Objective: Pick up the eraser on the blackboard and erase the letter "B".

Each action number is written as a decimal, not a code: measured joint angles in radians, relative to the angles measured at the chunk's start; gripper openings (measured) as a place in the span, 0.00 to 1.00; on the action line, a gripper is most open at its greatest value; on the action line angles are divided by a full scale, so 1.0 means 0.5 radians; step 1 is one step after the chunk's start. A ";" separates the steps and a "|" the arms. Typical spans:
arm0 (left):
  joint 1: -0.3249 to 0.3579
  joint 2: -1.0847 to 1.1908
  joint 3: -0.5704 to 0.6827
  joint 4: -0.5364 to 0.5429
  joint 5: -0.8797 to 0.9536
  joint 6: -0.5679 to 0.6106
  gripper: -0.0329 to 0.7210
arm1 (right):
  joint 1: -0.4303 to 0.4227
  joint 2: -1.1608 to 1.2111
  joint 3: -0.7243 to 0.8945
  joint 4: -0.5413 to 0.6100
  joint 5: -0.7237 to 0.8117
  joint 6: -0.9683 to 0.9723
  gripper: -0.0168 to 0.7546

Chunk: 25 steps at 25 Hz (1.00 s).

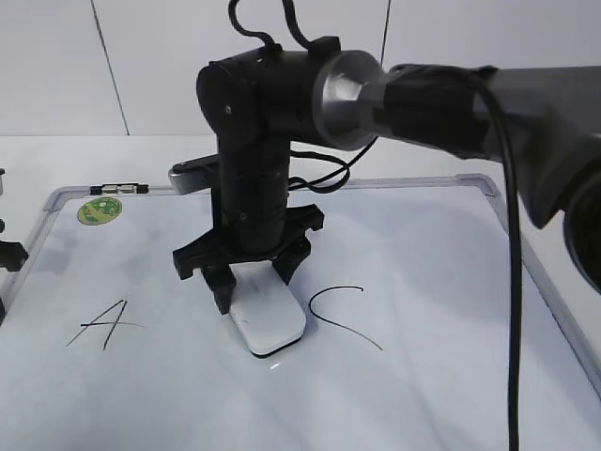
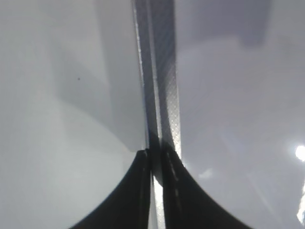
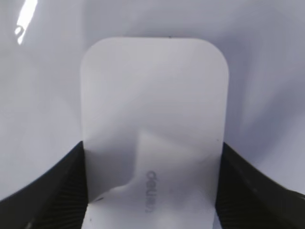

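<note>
Right wrist view: ribbed black jaws clamp smooth rounded white eraser (image 3: pixel 152 124); left jaws shut on board's thin frame edge.

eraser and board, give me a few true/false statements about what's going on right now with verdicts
1. The right gripper has its fingers on both sides of the eraser. True.
2. The eraser sits between the letter A and the letter C on the blackboard. True.
3. A clear letter B shows on the board. False: only A and C are visible; the spot between them is covered by the eraser and gripper.
4. The green sticker is at the board's lower right corner. False: it is near the upper left corner.
5. The left gripper holds the eraser. False: it is shut on the board's frame edge.
</note>
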 joint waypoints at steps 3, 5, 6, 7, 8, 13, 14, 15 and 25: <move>0.000 0.000 0.000 -0.004 0.000 0.000 0.07 | -0.009 0.000 0.000 0.000 0.000 0.003 0.69; 0.000 0.000 0.000 -0.004 0.000 0.000 0.07 | -0.005 0.000 -0.004 0.004 0.000 0.003 0.69; 0.000 0.000 0.000 -0.004 0.000 0.000 0.07 | 0.004 0.003 -0.006 0.004 0.000 -0.006 0.69; 0.000 0.000 0.000 -0.004 0.000 0.000 0.07 | 0.020 0.003 -0.010 0.004 0.000 -0.009 0.69; 0.000 0.000 0.000 -0.004 0.000 0.000 0.07 | 0.034 0.003 -0.019 -0.006 0.000 -0.011 0.69; 0.000 0.000 0.000 0.003 0.000 0.000 0.07 | 0.135 0.039 -0.106 -0.113 0.022 -0.060 0.69; 0.000 0.000 0.000 0.003 0.000 0.000 0.07 | 0.155 0.043 -0.129 -0.114 0.022 -0.065 0.69; 0.000 0.000 0.000 0.003 0.001 0.000 0.07 | 0.171 0.053 -0.144 -0.114 0.022 -0.069 0.69; 0.000 0.000 0.000 0.008 0.010 0.000 0.07 | 0.206 0.074 -0.182 -0.065 0.022 -0.098 0.69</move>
